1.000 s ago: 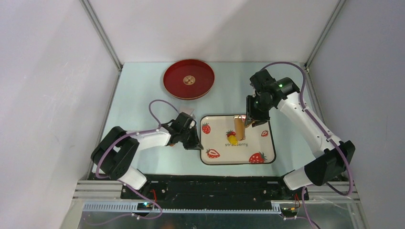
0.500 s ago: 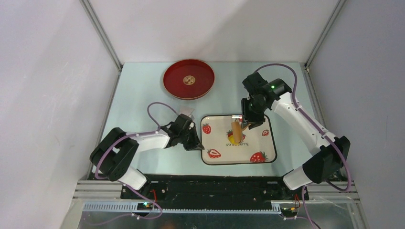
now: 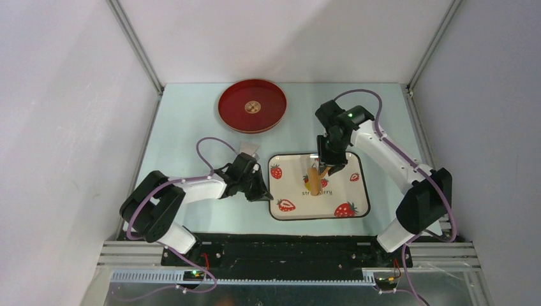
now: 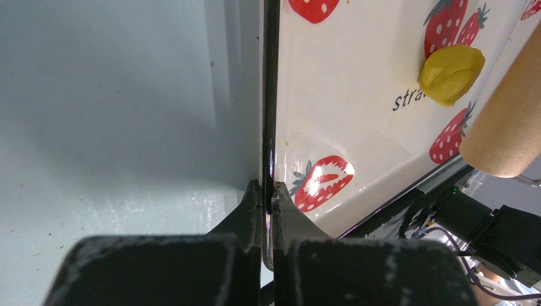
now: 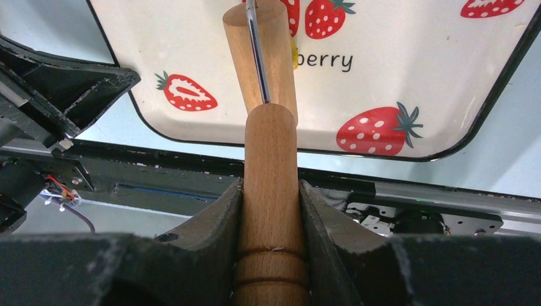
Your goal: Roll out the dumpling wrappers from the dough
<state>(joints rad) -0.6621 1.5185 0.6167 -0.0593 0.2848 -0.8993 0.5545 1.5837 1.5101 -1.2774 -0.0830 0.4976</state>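
The dough (image 4: 451, 73) is a small yellow lump on the white strawberry tray (image 3: 290, 178), beside the printed word. My right gripper (image 5: 271, 191) is shut on the handle of a wooden roller (image 5: 270, 159). The roller's barrel (image 5: 258, 57) reaches out over the dough, of which only a yellow sliver (image 5: 294, 54) shows here. From above, the roller (image 3: 317, 171) slants down from my right gripper (image 3: 326, 164) onto the tray's middle. My left gripper (image 4: 268, 191) is shut on the tray's left rim (image 4: 270, 115), at the tray's near left corner (image 3: 260, 189). No dumpling wrappers are in view.
A round red plate (image 3: 252, 105) with a small gold emblem sits at the back left. A small pale scrap (image 3: 249, 149) lies on the table between the plate and the tray. The black base rail (image 3: 287, 245) runs just in front of the tray's near edge.
My right arm has come down and a little left, and the roller has moved further over the dough, covering it from above. The left gripper has stayed on the rim.
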